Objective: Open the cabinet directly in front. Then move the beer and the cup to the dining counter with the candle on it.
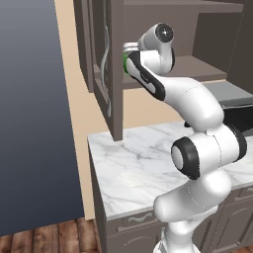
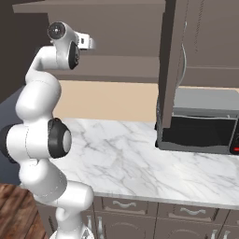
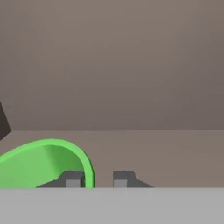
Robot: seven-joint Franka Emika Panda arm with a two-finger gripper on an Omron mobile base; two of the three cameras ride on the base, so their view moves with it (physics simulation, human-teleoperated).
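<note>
Two-finger gripper (image 3: 97, 179) sitting at lower centre of hand view, dark tips straddling right wall of bright green tapered plastic cup (image 3: 41, 164): one tip inside rim, other outside. Jaws still open around that wall, likely for pinching rim and lifting out. Cup standing on shelf inside tall dark grey-brown panelled cabinet (image 1: 116, 79). In left base view, green sliver showing upper centre, beside wrist. Cabinet doors hanging open over white grey-veined marble worktop (image 2: 135, 158). Black microwave (image 2: 198, 130) sitting right of right base view.
</note>
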